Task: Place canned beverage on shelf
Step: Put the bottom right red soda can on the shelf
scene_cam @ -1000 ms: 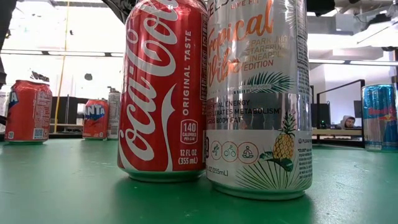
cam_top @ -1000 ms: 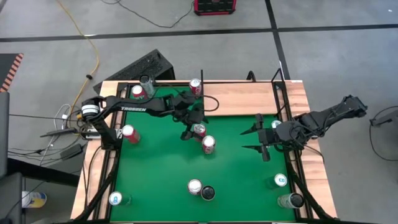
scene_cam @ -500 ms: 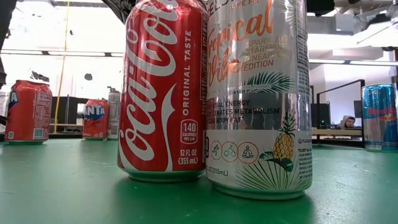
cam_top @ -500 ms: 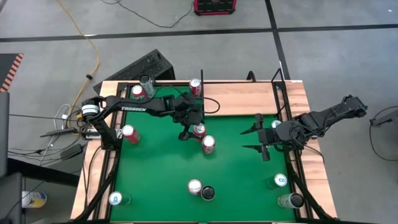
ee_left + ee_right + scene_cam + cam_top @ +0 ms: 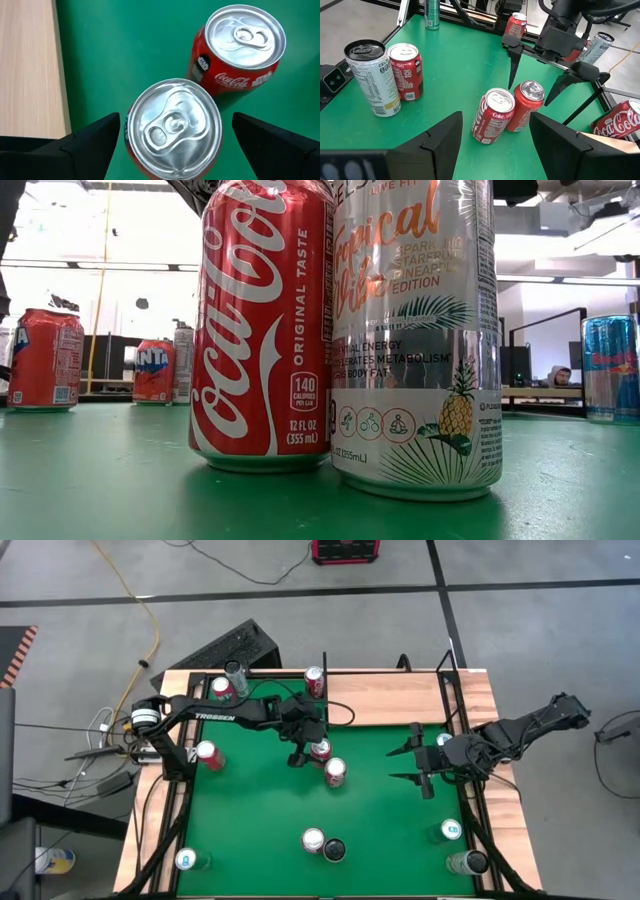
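Note:
My left gripper [image 5: 310, 747] is open over the middle of the green table, its fingers on either side of a red can [image 5: 320, 748] with a silver top [image 5: 172, 127], not touching it. The can stands upright on its base. A second red Coca-Cola can [image 5: 240, 50] stands just beside it. The right wrist view shows the left gripper's fingers [image 5: 512, 65] straddling the can's top [image 5: 530, 91]. The shelf [image 5: 385, 698], a pale wood board with black posts, lies along the far edge. My right gripper [image 5: 418, 766] is open and empty at the right.
Other cans stand around the table: a Coca-Cola can [image 5: 265, 330] and a silver Celsius can [image 5: 415, 340] near the front edge, red cans at the left [image 5: 207, 753] and far left [image 5: 222, 688], one [image 5: 313, 678] by the shelf's left end, and cans at the right front [image 5: 451, 830].

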### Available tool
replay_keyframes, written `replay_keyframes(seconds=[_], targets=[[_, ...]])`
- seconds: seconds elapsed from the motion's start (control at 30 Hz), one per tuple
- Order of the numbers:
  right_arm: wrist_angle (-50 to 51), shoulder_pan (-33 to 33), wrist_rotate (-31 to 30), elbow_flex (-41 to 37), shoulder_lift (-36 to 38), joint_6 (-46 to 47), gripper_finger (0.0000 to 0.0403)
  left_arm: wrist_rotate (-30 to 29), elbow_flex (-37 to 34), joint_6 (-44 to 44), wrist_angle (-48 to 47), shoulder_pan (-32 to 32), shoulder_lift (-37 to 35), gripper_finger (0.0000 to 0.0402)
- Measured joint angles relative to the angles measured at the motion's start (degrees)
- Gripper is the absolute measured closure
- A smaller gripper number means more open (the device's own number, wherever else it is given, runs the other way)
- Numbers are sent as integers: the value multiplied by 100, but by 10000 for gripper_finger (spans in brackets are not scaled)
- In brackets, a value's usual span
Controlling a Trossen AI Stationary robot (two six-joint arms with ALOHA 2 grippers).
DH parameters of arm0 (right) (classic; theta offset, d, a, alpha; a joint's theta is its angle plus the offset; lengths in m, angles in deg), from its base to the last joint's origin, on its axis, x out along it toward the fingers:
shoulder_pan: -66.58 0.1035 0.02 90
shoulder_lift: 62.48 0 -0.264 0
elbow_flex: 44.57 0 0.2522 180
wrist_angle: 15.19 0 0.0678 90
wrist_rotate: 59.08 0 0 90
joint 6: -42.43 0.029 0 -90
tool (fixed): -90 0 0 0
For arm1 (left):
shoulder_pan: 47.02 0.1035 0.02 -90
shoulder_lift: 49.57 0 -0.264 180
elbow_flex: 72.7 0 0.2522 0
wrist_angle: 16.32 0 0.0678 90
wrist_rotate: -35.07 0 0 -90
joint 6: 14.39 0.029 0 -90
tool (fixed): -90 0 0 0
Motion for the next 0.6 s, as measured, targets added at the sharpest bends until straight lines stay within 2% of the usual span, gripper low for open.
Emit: replay_keyframes(seconds=[0.4,0.6], targets=[[2,0,0,0,0,2,145,-601,-2,1,11,-265,0,34],[4,0,0,0,0,3,145,-631,-2,-3,17,-264,2,85]])
